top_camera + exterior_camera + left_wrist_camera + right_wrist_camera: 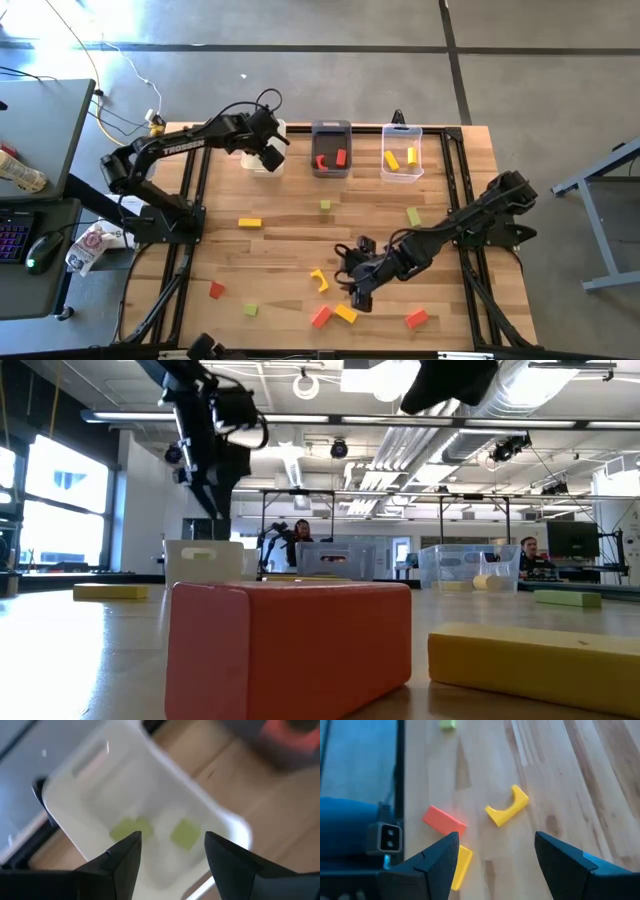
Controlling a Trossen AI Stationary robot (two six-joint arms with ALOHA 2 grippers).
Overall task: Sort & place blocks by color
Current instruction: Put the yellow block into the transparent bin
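My left gripper hangs open over the white bin, touching nothing. Two light green blocks lie on the bin's floor below it. My right gripper is open and empty above the table's near middle, just right of the yellow angled piece, which lies flat on the wood. A red block and a yellow bar lie beside it near the front edge. Other red, yellow and green blocks lie scattered on the table.
The dark grey bin holds red blocks and the clear bin holds yellow ones; both stand at the far edge. Loose pieces include a yellow bar, green cubes and red blocks. People sit in the room beyond.
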